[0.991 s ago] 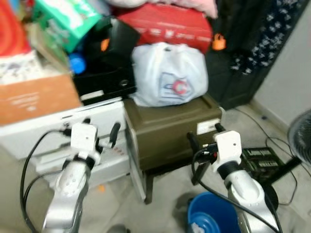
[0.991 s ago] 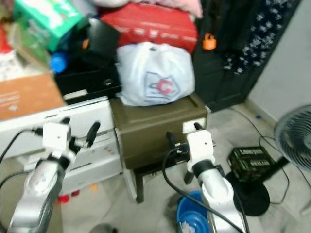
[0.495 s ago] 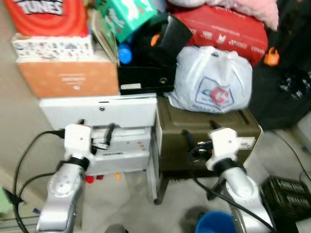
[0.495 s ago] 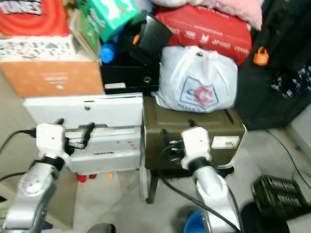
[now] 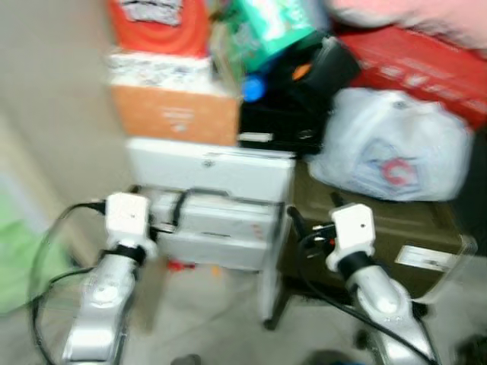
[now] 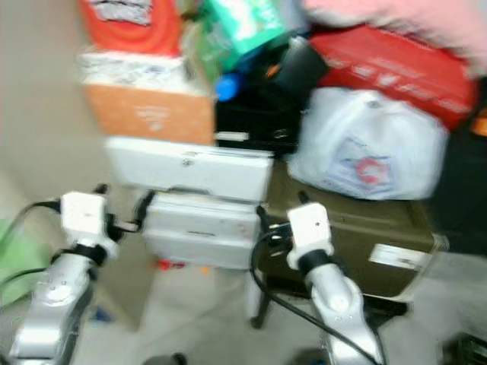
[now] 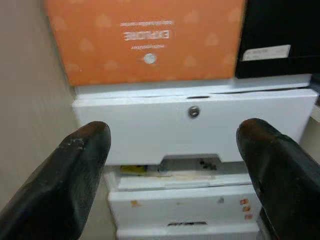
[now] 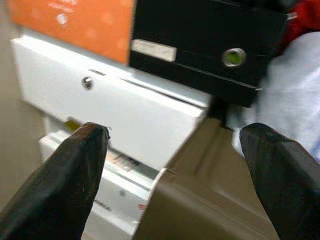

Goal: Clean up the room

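The left gripper (image 7: 170,170) is raised in front of the white drawer unit (image 7: 195,120), fingers spread wide, holding nothing. The right gripper (image 8: 175,175) is raised before the olive-brown case (image 5: 380,236), likewise spread and empty.

Stacked clutter, left to right:

1. Orange box (image 7: 145,37), on top of the white drawer unit. Judged stiff cardboard, light to moderate; take hold at opposite side walls. Its printing appears upside down in the left wrist view and the large word reads "EXPLORE".
2. Black case (image 8: 200,40), right of the orange box. Judged rigid; it bears a white label, unreadable, and a round fitting.
3. White plastic bag (image 5: 396,160), resting on the olive-brown case. Judged soft, slippery and shape-shifting; take hold at the gathered top. A red-and-blue emblem shows; the text is blurred.
4. Red package (image 6: 396,65), far right behind the bag. Writing unreadable.
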You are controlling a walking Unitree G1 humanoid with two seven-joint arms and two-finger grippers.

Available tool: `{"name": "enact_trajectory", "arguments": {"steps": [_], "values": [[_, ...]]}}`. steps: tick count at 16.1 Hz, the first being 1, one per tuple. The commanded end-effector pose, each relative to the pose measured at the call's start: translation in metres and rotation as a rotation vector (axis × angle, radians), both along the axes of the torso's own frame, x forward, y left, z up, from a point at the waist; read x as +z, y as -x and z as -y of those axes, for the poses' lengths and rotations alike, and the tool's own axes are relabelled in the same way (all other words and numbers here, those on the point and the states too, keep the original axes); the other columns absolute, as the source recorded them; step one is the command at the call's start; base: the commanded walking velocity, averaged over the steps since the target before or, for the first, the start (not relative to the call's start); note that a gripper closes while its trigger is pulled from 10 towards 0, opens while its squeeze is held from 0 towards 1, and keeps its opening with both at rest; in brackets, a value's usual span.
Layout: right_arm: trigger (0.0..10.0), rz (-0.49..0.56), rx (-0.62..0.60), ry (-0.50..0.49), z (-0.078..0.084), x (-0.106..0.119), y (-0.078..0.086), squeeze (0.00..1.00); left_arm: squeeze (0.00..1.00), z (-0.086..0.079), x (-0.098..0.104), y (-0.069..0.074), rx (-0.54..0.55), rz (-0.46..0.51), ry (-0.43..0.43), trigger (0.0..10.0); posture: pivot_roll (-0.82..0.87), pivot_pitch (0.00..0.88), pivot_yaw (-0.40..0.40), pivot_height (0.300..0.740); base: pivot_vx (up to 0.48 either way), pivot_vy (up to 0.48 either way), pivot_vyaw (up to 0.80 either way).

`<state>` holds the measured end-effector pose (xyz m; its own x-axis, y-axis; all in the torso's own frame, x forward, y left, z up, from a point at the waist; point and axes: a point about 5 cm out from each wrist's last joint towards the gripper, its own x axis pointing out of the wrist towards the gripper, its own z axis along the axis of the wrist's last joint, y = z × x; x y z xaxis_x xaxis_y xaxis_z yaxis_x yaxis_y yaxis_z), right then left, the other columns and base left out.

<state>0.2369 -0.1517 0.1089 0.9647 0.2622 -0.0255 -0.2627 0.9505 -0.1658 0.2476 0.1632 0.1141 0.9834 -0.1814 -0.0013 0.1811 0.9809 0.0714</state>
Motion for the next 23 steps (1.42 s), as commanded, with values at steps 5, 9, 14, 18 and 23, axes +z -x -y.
{"name": "enact_trajectory", "arguments": {"steps": [5,9,14,18,23], "values": [[10.0,-0.002,0.013,-0.013,-0.001,0.002,-0.001,0.0,0.0,-0.001,-0.002,0.008,0.026,-0.014,-0.001,10.0,-0.05,0.0,-0.085,0.74,0.0,0.0,0.8],[10.0,0.004,0.012,-0.015,-0.002,0.003,-0.002,0.0,0.0,-0.005,-0.002,0.008,0.042,-0.021,-0.004,10.0,-0.05,0.0,-0.07,0.74,0.0,0.0,0.8],[10.0,0.007,-0.001,-0.021,-0.001,0.002,-0.002,0.0,0.0,-0.006,-0.003,0.008,0.036,-0.026,-0.014,10.0,-0.04,0.0,-0.048,0.74,0.0,0.0,0.8],[10.0,0.038,-0.057,-0.052,-0.004,0.001,-0.012,0.0,0.0,-0.005,-0.003,0.005,-0.006,-0.041,-0.036,10.0,-0.04,0.0,0.023,0.74,0.0,0.0,0.8],[10.0,0.043,-0.049,-0.029,-0.004,0.0,-0.013,0.0,0.0,-0.007,-0.004,-0.001,0.019,-0.037,-0.035,10.0,-0.04,0.0,-0.013,0.74,0.0,0.0,0.8]]}}
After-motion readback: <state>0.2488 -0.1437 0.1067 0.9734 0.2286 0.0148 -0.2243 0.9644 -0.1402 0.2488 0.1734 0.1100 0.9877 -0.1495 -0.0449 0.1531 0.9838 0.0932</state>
